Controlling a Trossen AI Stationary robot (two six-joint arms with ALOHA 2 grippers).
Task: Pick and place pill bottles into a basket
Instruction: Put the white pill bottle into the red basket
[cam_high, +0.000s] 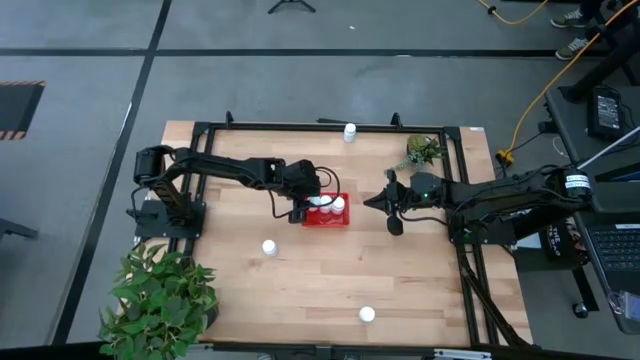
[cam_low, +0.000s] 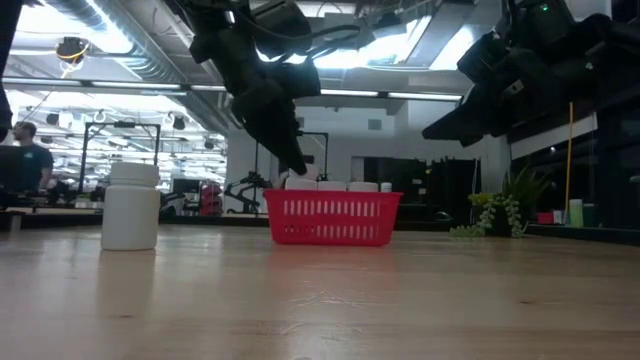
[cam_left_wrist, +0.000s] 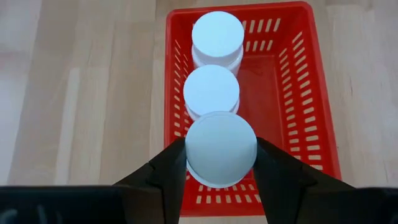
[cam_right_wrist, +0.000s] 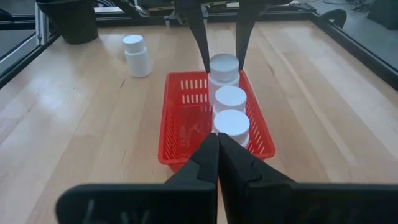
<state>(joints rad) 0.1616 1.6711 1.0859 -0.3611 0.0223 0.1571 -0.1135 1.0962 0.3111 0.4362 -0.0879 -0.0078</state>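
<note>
High view: three bottles lie loose on the table (cam_high: 300, 270), one (cam_high: 269, 247) left of the basket (cam_high: 326, 222), which the left wrist view omits. Left gripper (cam_left_wrist: 221, 163), over the basket's left end, clamps a bottle (cam_left_wrist: 221, 149) by its cap, in line with two bottles (cam_left_wrist: 211, 90) standing inside. Right gripper (cam_right_wrist: 217, 146), just right of the basket, fingers pressed together, empty

Both arms matte black, jointed segments, black cables looped alongside. Left gripper (cam_left_wrist: 221, 180): two dark tapered fingers. Right gripper (cam_right_wrist: 217, 155): same dark wedge-shaped fingers. Small green light on right arm.
</note>
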